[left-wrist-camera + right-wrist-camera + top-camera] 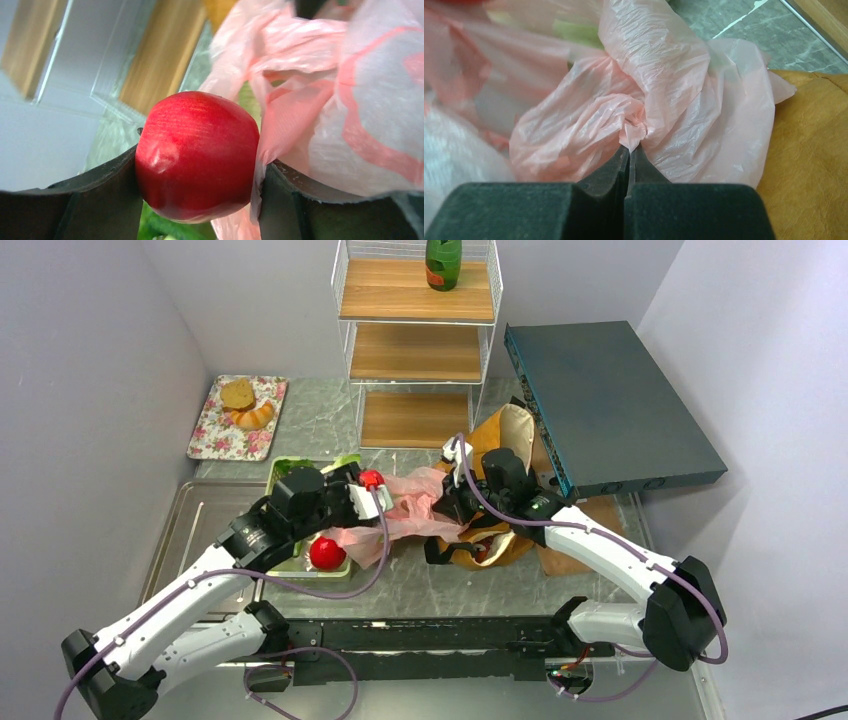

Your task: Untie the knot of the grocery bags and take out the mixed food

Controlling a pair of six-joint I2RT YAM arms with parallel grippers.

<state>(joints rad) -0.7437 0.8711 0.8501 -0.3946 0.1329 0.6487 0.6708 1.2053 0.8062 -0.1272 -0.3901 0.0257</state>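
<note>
L tool (199,167) grips red fruit (195,135), R tool (629,151) pinches pink bag (684,100) on grey marble table (450,585), pale walls (80,390).

My two arms share one build: white rounded shells on the long links and black blocky joints at shoulder, elbow and wrist. The left arm (190,590) and the right arm (610,550) each carry a thin purple cable (383,540) hanging in loose loops. Both bases are bolted to a black rail (420,645) along the table's near edge. The left gripper (200,165) has broad, dark, matte fingers (100,200). The right gripper (629,152) has thick, greenish-black fingers (549,210) with a felt-like surface.
</note>
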